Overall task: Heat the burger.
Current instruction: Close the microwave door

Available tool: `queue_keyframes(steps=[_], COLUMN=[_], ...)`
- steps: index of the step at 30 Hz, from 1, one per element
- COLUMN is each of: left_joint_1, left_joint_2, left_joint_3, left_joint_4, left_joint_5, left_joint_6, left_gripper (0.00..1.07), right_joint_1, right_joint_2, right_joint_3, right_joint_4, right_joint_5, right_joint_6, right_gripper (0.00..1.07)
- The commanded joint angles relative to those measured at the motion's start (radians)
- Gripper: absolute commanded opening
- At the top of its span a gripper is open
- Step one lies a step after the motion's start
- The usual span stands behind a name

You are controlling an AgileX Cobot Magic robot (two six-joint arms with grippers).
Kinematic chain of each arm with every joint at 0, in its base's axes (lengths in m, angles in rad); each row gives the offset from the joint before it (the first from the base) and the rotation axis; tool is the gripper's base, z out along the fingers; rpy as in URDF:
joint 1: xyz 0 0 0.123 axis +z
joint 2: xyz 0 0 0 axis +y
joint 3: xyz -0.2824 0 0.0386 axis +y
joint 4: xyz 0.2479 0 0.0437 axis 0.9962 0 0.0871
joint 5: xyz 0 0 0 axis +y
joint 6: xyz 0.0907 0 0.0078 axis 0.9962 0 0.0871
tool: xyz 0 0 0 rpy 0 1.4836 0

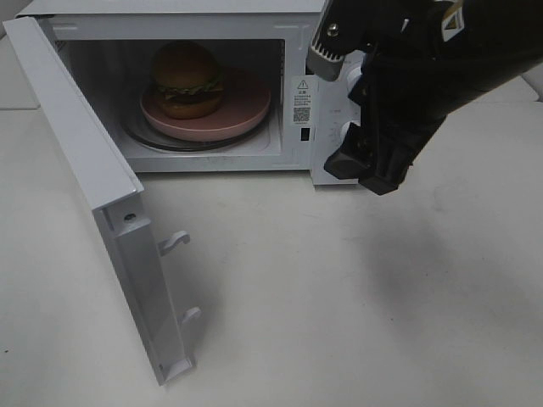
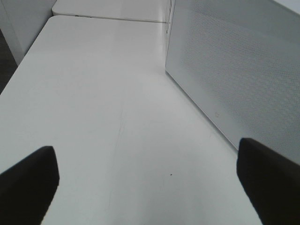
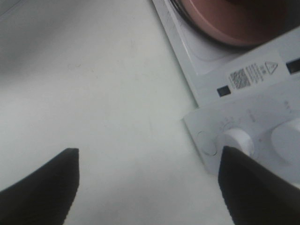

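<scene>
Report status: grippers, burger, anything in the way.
Left gripper open, right gripper open, both empty. Burger on plate inside microwave. Door wide open; right gripper beside knob.

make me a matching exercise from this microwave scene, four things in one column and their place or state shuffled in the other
Things:
1 burger
2 pink plate
3 microwave door
4 right gripper

Place or state:
a swung wide open
b jaws apart, empty, near the control knobs
c sitting on top of the plate
d shallow, carrying the food

Pairs: 1-c, 2-d, 3-a, 4-b
</scene>
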Motion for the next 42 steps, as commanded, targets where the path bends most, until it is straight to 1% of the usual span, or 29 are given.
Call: queue_keyframes(steps=[1,3,4,6,7,9,10,12,14,15,18,20,23,30,33,34,35,36,37,38,39,40,42], left_joint_1=[-0.003,-0.003,-0.003,-0.003,-0.003,-0.003,-0.003,-0.003,-0.003,-0.003,-0.003,-0.003,-0.003,-0.003,-0.003,-0.003,-0.003,-0.003,-0.003,-0.003,-0.003,-0.003,-0.003], left_joint_2=[-0.024,-0.024,-0.024,-0.024,-0.024,-0.024,-0.024,-0.024,-0.024,-0.024,-0.024,-0.024,-0.024,-0.024,-0.024,-0.024,-0.024,-0.024,-0.024,-0.024,-0.024,-0.024,-0.024], left_joint_3=[0.004,0.004,0.004,0.004,0.004,0.004,0.004,0.004,0.004,0.004,0.004,0.004,0.004,0.004,0.004,0.004,0.004,0.004,0.004,0.004,0.004,0.004,0.004], left_joint_4=[-0.003,-0.003,-0.003,-0.003,-0.003,-0.003,-0.003,-0.003,-0.003,-0.003,-0.003,-0.003,-0.003,-0.003,-0.003,-0.003,-0.003,-0.003,-0.003,-0.003,-0.003,-0.003,-0.003], left_joint_5=[-0.008,-0.008,-0.008,-0.008,-0.008,-0.008,-0.008,-0.008,-0.008,-0.008,-0.008,-0.008,-0.008,-0.008,-0.008,-0.008,-0.008,-0.008,-0.008,-0.008,-0.008,-0.008,-0.008], left_joint_6=[-0.005,-0.005,-0.005,-0.005,-0.005,-0.005,-0.005,-0.005,-0.005,-0.005,-0.005,-0.005,-0.005,-0.005,-0.005,-0.005,-0.005,-0.005,-0.005,-0.005,-0.005,-0.005,-0.005], left_gripper=[0.98,0.98,0.98,0.98,0.98,0.98,0.98,0.98,0.98,0.98,0.98,0.98,0.98,0.98,0.98,0.98,0.98,0.98,0.98,0.98,0.98,0.98,0.98], right_joint_1=[0.001,0.001,0.001,0.001,0.001,0.001,0.001,0.001,0.001,0.001,0.001,0.001,0.001,0.001,0.001,0.001,0.001,0.001,0.001,0.0,-0.03,-0.03,-0.112], right_joint_2=[-0.042,-0.088,-0.088,-0.153,-0.153,-0.209,-0.209,-0.273,-0.288,-0.322,-0.334,-0.381,-0.405,-0.461,-0.491,-0.524,-0.524,-0.565,-0.565,-0.585,-0.616,-0.616,-0.665], right_joint_3=[0.004,0.004,0.004,0.004,0.004,0.004,0.004,0.004,0.004,0.004,0.004,0.004,0.005,0.005,0.032,0.072,0.072,0.119,0.119,0.145,0.191,0.191,0.242], right_joint_4=[0.0,0.0,0.0,-0.012,-0.012,-0.041,-0.041,-0.08,-0.088,-0.103,-0.104,-0.104,-0.12,-0.139,-0.154,-0.158,-0.158,-0.177,-0.177,-0.19,-0.195,-0.195,-0.195], right_joint_5=[0.079,0.138,0.138,0.235,0.235,0.296,0.296,0.354,0.371,0.416,0.433,0.505,0.558,0.629,0.641,0.627,0.627,0.62,0.62,0.621,0.621,0.621,0.619], right_joint_6=[0.092,0.185,0.185,0.305,0.305,0.396,0.396,0.454,0.461,0.481,0.484,0.516,0.541,0.573,0.587,0.596,0.596,0.615,0.615,0.626,0.645,0.645,0.656], right_gripper=[0.78,0.77,0.77,0.76,0.76,0.76,0.76,0.77,0.77,0.76,0.76,0.76,0.76,0.76,0.76,0.76,0.76,0.76,0.76,0.76,0.76,0.76,0.76])
